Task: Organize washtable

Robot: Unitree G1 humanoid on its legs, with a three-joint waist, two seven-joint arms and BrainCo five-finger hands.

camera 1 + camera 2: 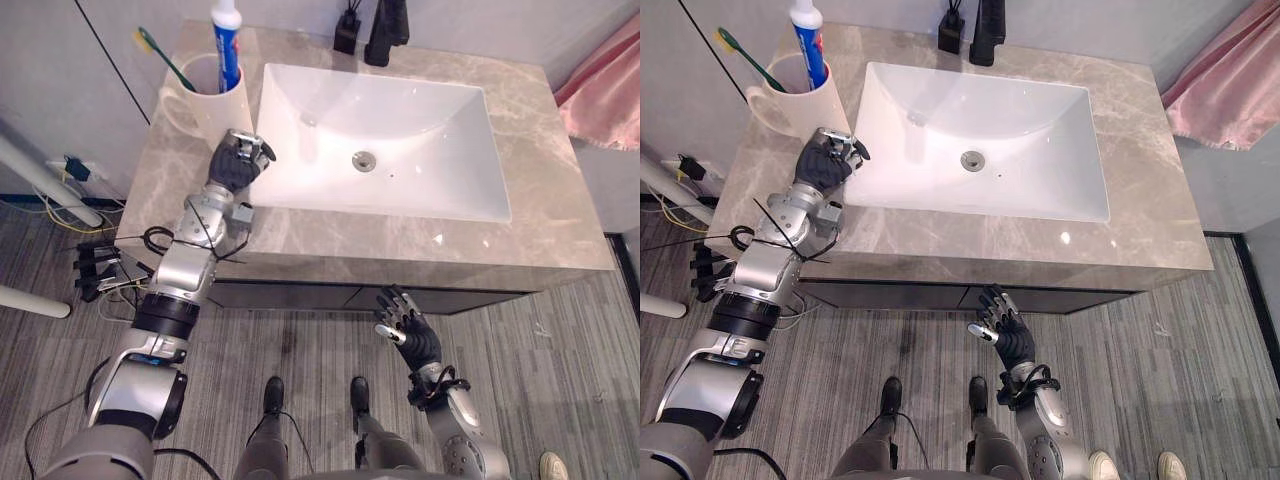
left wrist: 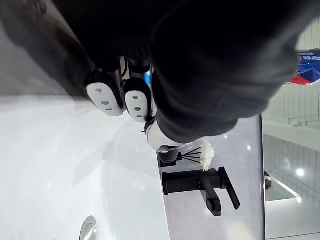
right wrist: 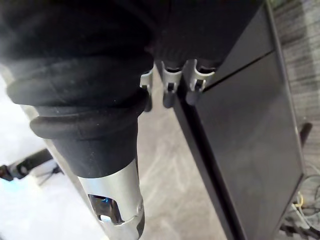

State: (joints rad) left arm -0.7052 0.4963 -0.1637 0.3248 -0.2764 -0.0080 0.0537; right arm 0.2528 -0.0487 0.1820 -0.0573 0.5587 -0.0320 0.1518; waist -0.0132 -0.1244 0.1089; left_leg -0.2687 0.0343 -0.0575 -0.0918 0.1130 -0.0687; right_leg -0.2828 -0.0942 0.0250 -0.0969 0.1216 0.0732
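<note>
1. The left robot hand (image 1: 238, 160) is over the bench (image 1: 560, 220), at the left rim of the sink (image 1: 400, 120) and just in front of the mug (image 1: 205, 105). Its fingers are bent in and nothing is in them. Judging by the spot, it is either about to work on the mug or done with it.
2. The right robot hand (image 1: 410, 328) hangs low in front of the bench edge, beside the dark cabinet front (image 3: 250, 125). Its fingers are relaxed and spread, holding nothing (idle, kept clear of the work).
3. The mug stands upright at the back-left corner of the bench, handle turned outward and away from the sink. A corner spot probably keeps it off the basin rim.
4. In the mug, the green-headed toothbrush (image 1: 160, 55) leans out to the left. The toothpaste tube (image 1: 228, 45) stands near upright, cap up. Both are in the one container, so that part of the tidy-up looks done.
5. The sink holds nothing loose, just the drain (image 1: 363, 158).
6. The black faucet (image 1: 388, 30) and a small black diffuser bottle (image 1: 348, 30) sit close together along the back edge, behind the sink.
7. A pink cloth (image 1: 605, 90) hangs off to the right, apart from the bench.
</note>
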